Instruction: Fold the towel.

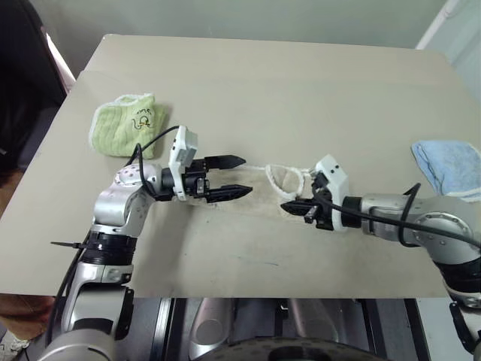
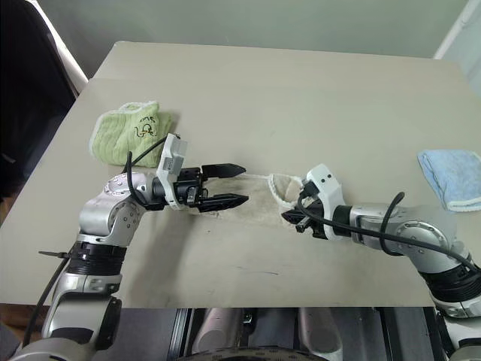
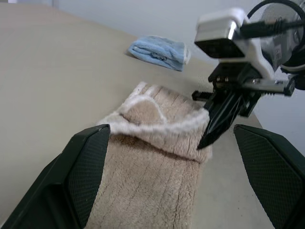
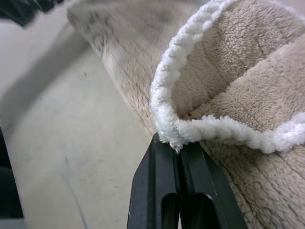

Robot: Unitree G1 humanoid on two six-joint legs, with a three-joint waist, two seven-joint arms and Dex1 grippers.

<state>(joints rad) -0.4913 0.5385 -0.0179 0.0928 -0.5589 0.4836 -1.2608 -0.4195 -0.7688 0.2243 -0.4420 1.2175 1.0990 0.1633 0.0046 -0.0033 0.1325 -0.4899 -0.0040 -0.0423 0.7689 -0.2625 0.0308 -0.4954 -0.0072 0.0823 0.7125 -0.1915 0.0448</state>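
Observation:
The beige towel [image 1: 264, 189] lies as a narrow band on the table between my two grippers, and its right end is folded back so the white corded edge curls up. My right gripper [image 4: 177, 155] is shut on that white edging at the corner, slightly above the table [image 1: 301, 90]. My left gripper [image 1: 246, 174] hovers level over the towel's left end, pointing right. It is open, and the towel [image 3: 152, 176] runs under the gap between its fingers [image 3: 83, 176]. The left wrist view also shows the right gripper [image 3: 209, 136] pinching the corner.
A folded light-green cloth [image 1: 128, 124] with a printed drawing lies at the far left. A light-blue cloth [image 1: 451, 165] lies near the right edge. The table's front edge runs close below both arms.

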